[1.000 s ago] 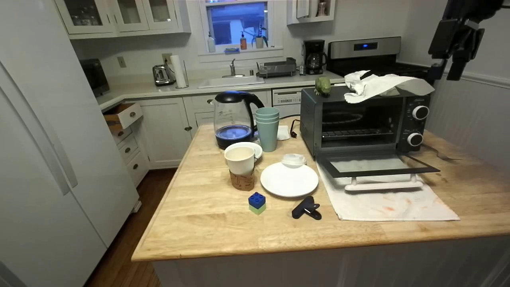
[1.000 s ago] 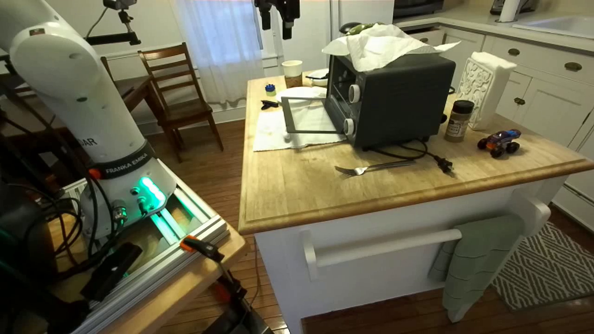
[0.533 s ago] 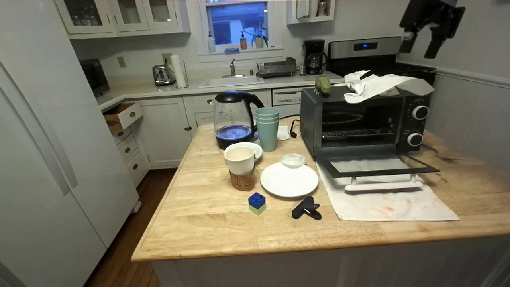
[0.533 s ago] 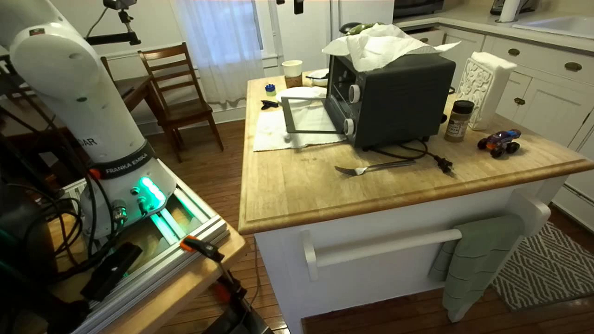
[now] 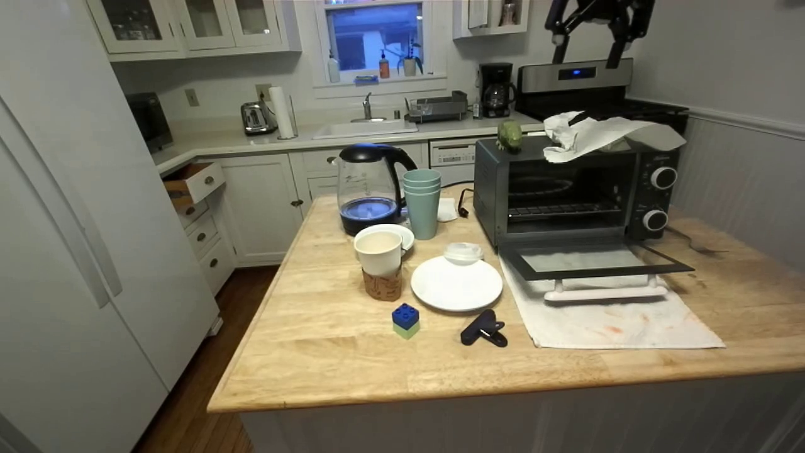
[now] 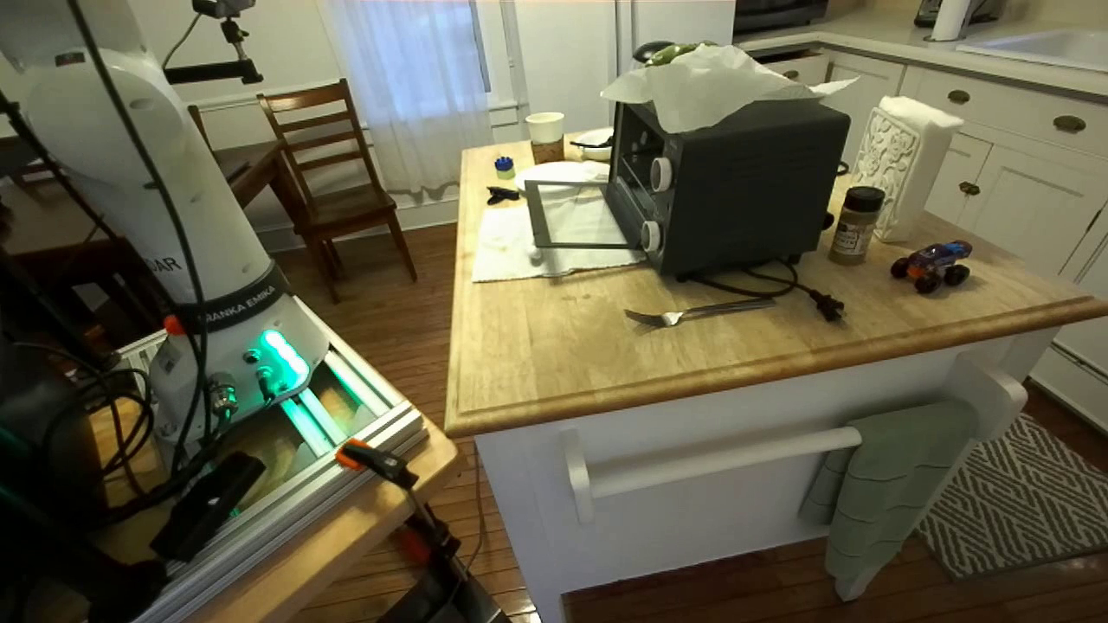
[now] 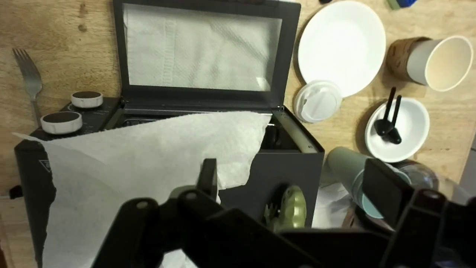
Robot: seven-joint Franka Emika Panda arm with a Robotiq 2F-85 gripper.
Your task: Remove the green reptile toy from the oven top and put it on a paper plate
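Wrist view: a fork [image 7: 30, 76] lies on the wooden tabletop [image 7: 70, 56] near the oven [image 7: 286, 167], off the end that carries its two white-rimmed knobs [image 7: 61, 123]. A white paper towel [image 7: 122, 167] spreads loosely over much of the oven's top and juts past its front edge. The oven's glass door [image 7: 200, 93] is lowered, and in both exterior views a white mat [image 5: 622, 327] shows on the tabletop beneath it. The gripper [image 7: 296, 182] hangs over the oven, well apart from its top, its fingers [image 7: 206, 176] spread wide with a broad gap between them. The green reptile toy [image 7: 293, 206] sits on the oven's top near the end away from the knobs, beside the paper towel and apart from it; in this view the gripper hides part of the toy. A white cup lid [image 7: 319, 102] is just beside the oven's front corner at that same end, overlapping the rim of the paper plate [image 7: 342, 44]; I cannot tell whether the two touch. The paper plate lies flat on the tabletop beside the oven's lowered door. A stack of pale green cups [image 7: 344, 162] stands near the toy's end of the oven. Farther from the oven, a white bowl [image 7: 423, 126] holds two black spoon-like pieces [image 7: 382, 127]. Well apart from the oven are a blue-and-green block [image 7: 405, 3] and, rightmost, a white paper cup [image 7: 418, 65] in a brown sleeve [image 7: 401, 59].
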